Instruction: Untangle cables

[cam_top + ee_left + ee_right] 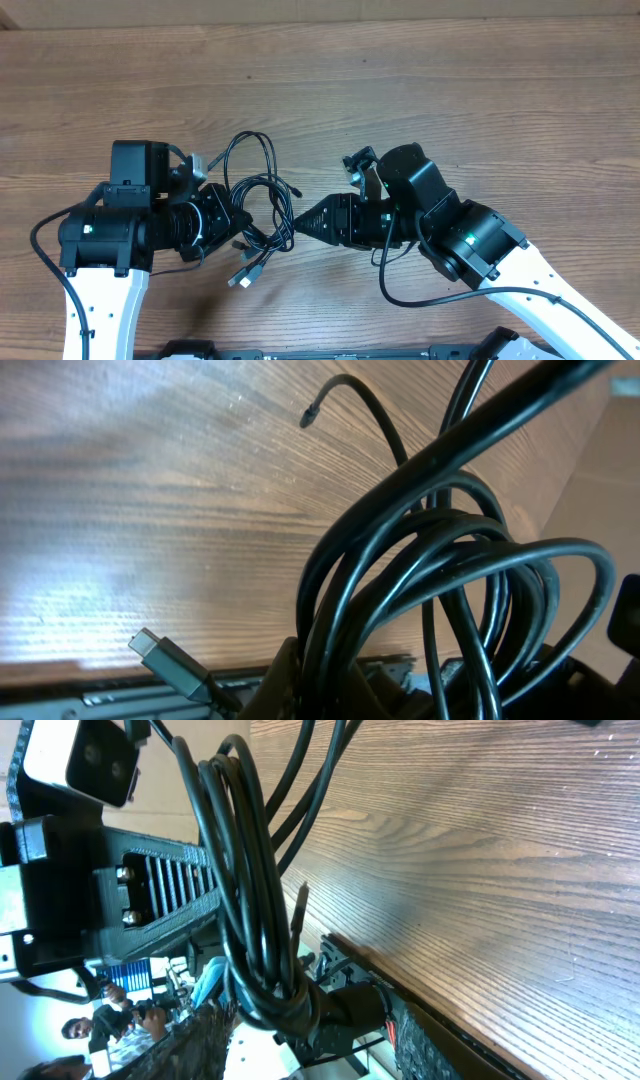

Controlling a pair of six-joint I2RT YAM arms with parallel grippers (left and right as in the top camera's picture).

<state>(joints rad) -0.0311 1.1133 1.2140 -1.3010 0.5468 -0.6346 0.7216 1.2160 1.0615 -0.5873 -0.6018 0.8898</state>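
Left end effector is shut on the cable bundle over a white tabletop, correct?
No. The tabletop is brown wood, not white; the left wrist view shows it. The left end effector is shut on the cable bundle.

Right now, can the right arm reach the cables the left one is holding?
Probably yes: the right gripper sits right at the cables, nothing between, opposite the left gripper holding them.
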